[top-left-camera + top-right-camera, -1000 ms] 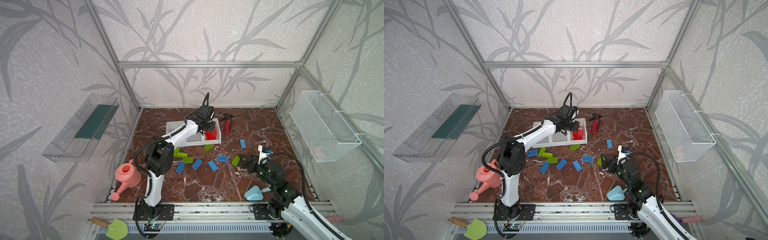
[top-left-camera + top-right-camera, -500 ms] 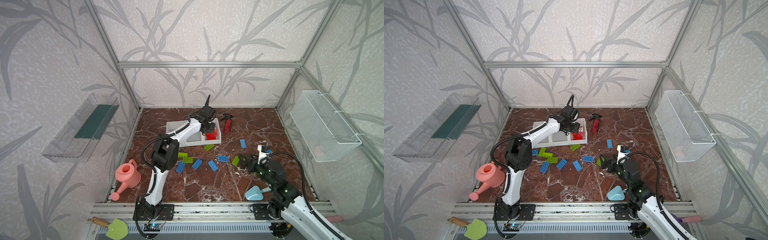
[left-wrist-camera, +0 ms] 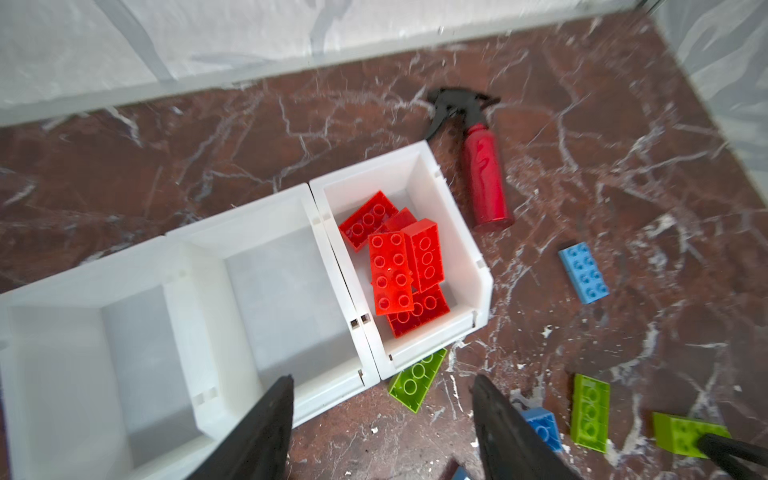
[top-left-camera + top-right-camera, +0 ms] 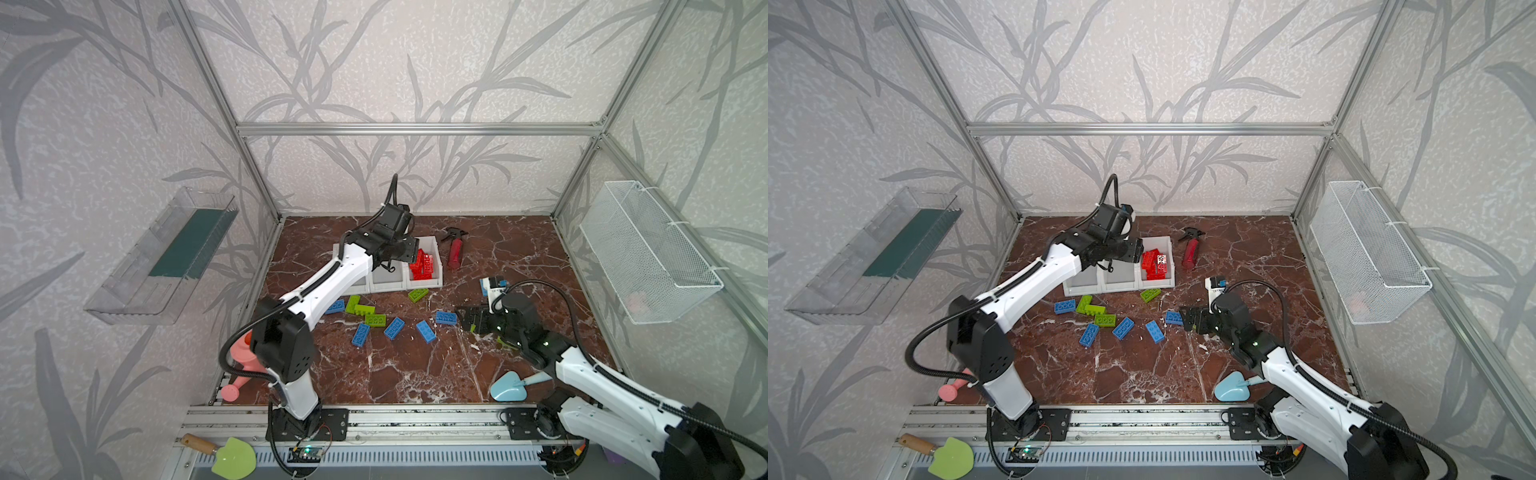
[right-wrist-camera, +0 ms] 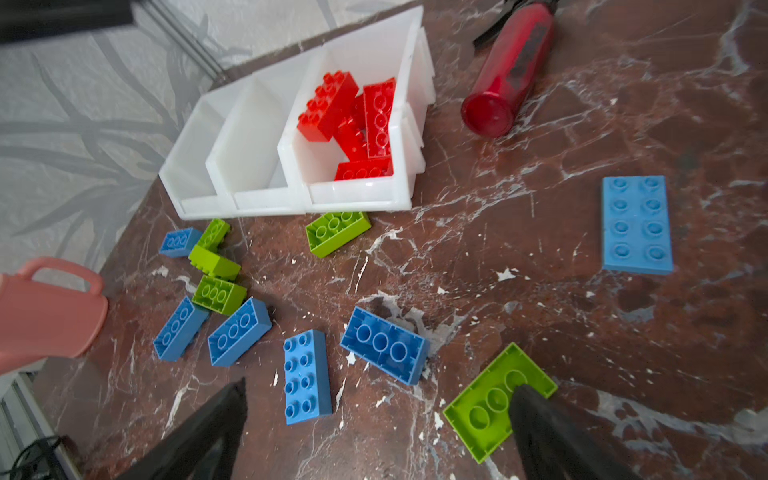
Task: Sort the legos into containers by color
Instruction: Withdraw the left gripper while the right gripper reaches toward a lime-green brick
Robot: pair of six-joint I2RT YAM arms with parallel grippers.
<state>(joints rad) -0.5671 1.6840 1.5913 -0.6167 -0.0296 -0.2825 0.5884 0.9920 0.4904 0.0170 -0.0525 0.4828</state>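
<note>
1. Near right: the right fingers (image 5: 540, 428) stand wide apart and hold nothing. One tip overlaps a lime green lego (image 5: 482, 411) lying underside up on the table (image 5: 540, 270); it does not touch the brick. A blue lego (image 5: 384, 351) shows in the gap between the tips. Closing from here would catch only air, as the fingers are still well above the table. Only the right wrist view shows this overlap. In both top views the arm hides most of that brick.

2. Mid-table: the loose legos (image 4: 376, 320), blue and green, lie scattered just near of the containers, several of them touching at the left. A grab there could lift two colours at once. The top views and the right wrist view show the whole scatter, while the left wrist view catches only its right edge.

3. Far: the containers (image 4: 424, 284) are three white bins in a row. The red legos (image 3: 392, 266) are piled in the right-hand bin, and the other two bins hold nothing. The left fingers (image 3: 498, 415) hang open and empty above the row's front edge, about where the middle and right bins meet. The pile leans toward the low front, so a knock to these light bins could spill it. The left wrist view shows both bare bin floors, which the left arm partly covers in the top views.

4. Farthest: a red spray bottle (image 4: 455, 253) lies just right of the bins. It shares the red bricks' colour and could be mistaken for one.
</note>
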